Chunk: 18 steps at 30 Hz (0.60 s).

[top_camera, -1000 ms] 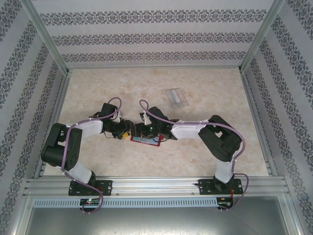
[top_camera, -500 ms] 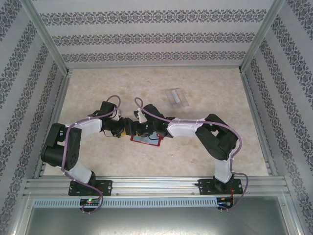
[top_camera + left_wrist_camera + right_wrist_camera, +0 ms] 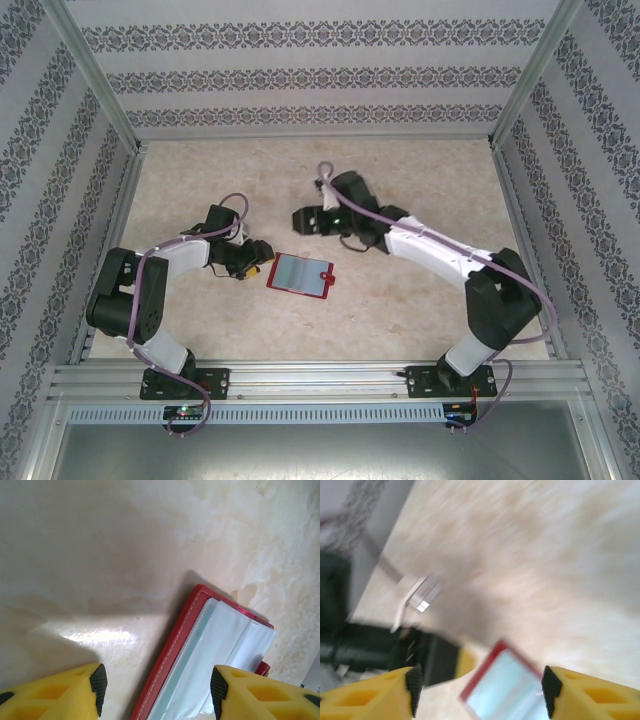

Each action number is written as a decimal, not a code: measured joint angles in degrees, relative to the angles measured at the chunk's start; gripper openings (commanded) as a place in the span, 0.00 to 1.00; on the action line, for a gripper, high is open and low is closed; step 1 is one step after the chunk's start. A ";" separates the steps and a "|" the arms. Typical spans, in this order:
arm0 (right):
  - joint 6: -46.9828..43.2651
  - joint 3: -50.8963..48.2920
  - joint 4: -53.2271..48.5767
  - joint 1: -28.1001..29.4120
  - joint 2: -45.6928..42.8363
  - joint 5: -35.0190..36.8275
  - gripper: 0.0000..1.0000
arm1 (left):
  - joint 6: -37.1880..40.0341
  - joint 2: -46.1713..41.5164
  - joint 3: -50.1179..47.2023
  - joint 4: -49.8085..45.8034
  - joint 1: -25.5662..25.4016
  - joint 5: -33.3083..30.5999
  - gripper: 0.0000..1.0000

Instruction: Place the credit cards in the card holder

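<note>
A red fold-over wallet (image 3: 300,273) lies open on the table, its clear sleeves up. A teal credit card edge (image 3: 195,649) shows under the sleeve in the left wrist view. My left gripper (image 3: 257,262) sits low at the wallet's left edge, open. Its yellow fingers (image 3: 80,695) straddle the red stitched border (image 3: 170,665) without gripping it. My right gripper (image 3: 303,220) hangs open behind the wallet and holds nothing. Its blurred wrist view looks down on the wallet (image 3: 505,685) and the left gripper (image 3: 440,662). The clear box is hidden under the right arm.
Aluminium rails (image 3: 130,150) and patterned walls close in the table on three sides. The right arm (image 3: 430,250) stretches diagonally across the right half. Bare marble tabletop (image 3: 220,180) lies behind the left gripper and in front of the wallet.
My right gripper has left the wallet, swung back and to the right, and opened wider. The arm now covers the clear box. The left gripper has barely moved.
</note>
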 measured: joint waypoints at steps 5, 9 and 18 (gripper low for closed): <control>-7.39 4.66 -7.48 -6.82 0.37 13.22 0.98 | 1.42 -3.06 0.02 -2.45 -0.72 -3.63 0.68; -11.61 10.10 -12.07 -9.62 5.27 20.04 0.98 | 2.16 -6.10 0.09 -5.60 -1.05 -7.43 0.88; -18.25 16.37 -18.51 -11.19 15.61 22.75 0.82 | 3.02 -13.46 0.07 -11.04 -1.14 -14.80 0.90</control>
